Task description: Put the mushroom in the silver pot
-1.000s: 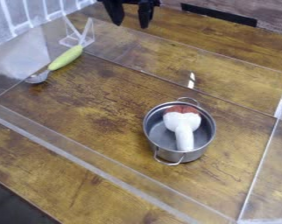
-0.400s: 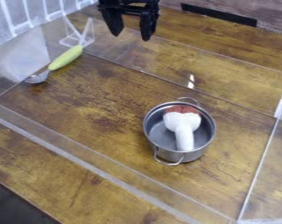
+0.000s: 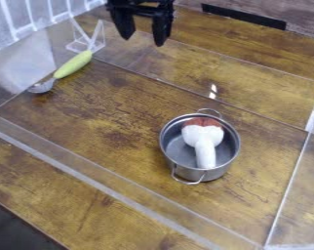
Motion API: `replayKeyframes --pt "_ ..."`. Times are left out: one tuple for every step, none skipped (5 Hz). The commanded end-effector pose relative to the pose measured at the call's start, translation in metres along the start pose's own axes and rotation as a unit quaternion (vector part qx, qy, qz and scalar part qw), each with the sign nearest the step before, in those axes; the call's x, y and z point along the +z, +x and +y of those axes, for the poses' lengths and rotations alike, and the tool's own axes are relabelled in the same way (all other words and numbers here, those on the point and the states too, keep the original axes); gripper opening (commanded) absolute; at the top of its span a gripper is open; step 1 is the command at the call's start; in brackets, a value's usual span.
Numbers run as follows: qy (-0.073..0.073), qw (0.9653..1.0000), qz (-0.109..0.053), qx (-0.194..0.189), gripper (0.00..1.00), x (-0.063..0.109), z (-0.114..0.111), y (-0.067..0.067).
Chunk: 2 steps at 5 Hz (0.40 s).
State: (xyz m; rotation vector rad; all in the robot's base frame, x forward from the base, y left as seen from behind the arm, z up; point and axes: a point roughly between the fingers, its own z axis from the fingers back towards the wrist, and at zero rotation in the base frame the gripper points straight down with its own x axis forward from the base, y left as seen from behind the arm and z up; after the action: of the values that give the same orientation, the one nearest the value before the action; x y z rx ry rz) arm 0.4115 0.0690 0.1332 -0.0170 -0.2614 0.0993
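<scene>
The mushroom [image 3: 206,139] lies inside the silver pot [image 3: 199,164], white stem toward the front, reddish cap toward the back. The pot stands on the wooden table right of centre, with small loop handles at its near and far rim. My gripper [image 3: 141,35] hangs at the top of the view, well up and to the left of the pot, fingers spread open with nothing between them.
A yellow-green handled utensil lies at the left with a small grey metal head. Clear acrylic walls [image 3: 107,195] frame the wooden work area. A clear stand [image 3: 84,41] sits near the back left.
The gripper has come down a little into view. The mushroom and pot have not moved.
</scene>
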Motion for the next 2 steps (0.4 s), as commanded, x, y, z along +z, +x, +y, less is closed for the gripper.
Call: replayKeyframes --pt "0.015 0.9981 -0.056 0.023 1.0 0.039 0.0093 0.0095" --pt "0.019 0.9978 -0.051 0.037 1.0 0.0317 0.0108 0.0078"
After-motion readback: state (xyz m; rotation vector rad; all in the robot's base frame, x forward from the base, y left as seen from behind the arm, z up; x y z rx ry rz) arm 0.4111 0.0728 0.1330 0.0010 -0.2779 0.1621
